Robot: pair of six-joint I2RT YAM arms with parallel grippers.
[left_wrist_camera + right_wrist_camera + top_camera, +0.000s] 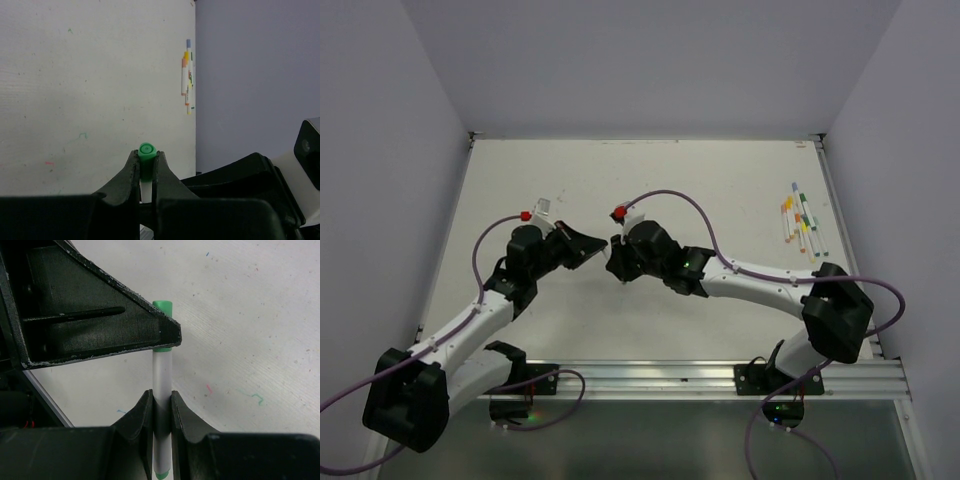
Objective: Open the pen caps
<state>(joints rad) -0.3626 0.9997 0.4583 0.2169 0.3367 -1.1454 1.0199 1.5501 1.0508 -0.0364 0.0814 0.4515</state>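
The left gripper (147,156) pinches the green cap (146,149), and the right gripper (161,397) pinches its white pen (161,370), over the table (620,180). The cap is not off yet. More pens (800,222) wait at the right edge.

1. Table (620,180): matt white, finely grained, ink-flecked.
2. Pen barrel (161,375): smooth white plastic, slight sheen.
3. Cap (146,150): smooth green plastic.
4. Fingers (100,325) of the left gripper (146,159): matt black plastic, edges scuffed pale.
5. Rail (650,375): brushed metal.
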